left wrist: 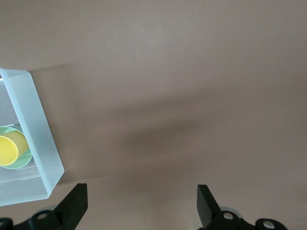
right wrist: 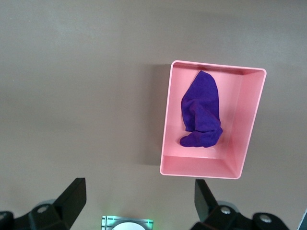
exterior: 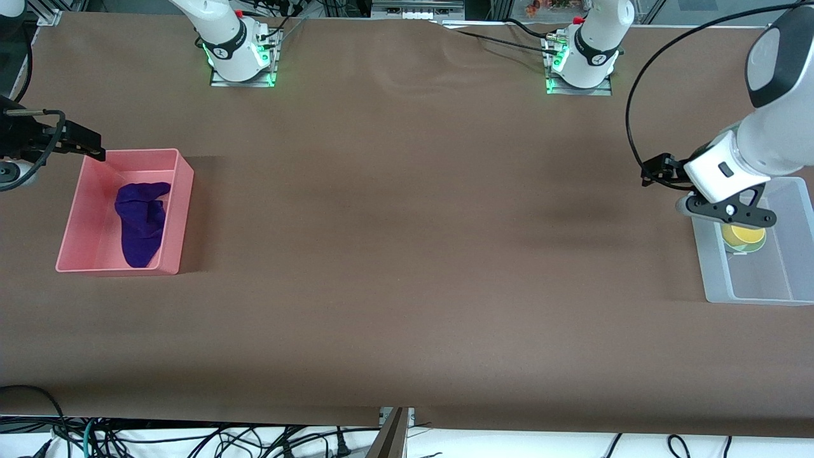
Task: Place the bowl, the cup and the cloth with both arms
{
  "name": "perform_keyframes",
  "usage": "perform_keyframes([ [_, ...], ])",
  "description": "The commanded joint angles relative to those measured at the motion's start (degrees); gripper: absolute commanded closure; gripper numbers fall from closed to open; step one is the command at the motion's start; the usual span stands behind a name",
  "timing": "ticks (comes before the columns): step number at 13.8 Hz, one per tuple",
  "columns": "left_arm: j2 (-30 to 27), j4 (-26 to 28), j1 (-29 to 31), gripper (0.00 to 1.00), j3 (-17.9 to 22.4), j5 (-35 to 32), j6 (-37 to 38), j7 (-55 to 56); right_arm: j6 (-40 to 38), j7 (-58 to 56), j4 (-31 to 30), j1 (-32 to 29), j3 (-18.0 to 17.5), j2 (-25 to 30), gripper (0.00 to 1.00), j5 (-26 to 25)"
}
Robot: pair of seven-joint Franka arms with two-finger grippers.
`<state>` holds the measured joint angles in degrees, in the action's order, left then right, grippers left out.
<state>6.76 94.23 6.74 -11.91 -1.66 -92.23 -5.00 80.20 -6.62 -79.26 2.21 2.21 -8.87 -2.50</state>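
cloth (exterior: 141,222) lies in the pink bin (exterior: 179,210) at frame left, long axis running top to bottom. cup (exterior: 745,235) sits in bowl (exterior: 750,246) inside clear bin (exterior: 715,273) at right. left end effector (left wrist: 141,203) and right end effector (right wrist: 140,199) both released.

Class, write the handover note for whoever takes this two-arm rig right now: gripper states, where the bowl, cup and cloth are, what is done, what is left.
Left gripper: open, empty, up over the table beside the clear bin at the left arm's end.
Right gripper: open, empty, up over the table beside the pink bin at the right arm's end.
Cloth: lying crumpled in the pink bin.
Cup: sitting inside the bowl, both in the clear bin.
Done: all three things look placed in bins.
Left: apparently nothing to place; only parking the arms, if wanted.
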Motion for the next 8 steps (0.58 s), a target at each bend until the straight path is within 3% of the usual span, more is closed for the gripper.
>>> perform_keyframes([
  [1,-7.97,9.99,-8.13,0.00,9.43,2.71,-6.45,1.48,-1.09,0.38,1.91,-0.19,-0.19,-0.71,0.00,0.21],
  [3,-10.10,11.33,-9.11,0.00,9.98,2.72,-7.96,2.54,-1.01,0.38,1.91,-0.19,-0.19,-0.71,0.00,0.21],
  [8,-9.05,10.63,-9.02,0.00,9.98,2.80,-7.97,2.81,-1.01,0.38,1.91,-0.19,-0.19,-0.80,0.00,0.21],
])
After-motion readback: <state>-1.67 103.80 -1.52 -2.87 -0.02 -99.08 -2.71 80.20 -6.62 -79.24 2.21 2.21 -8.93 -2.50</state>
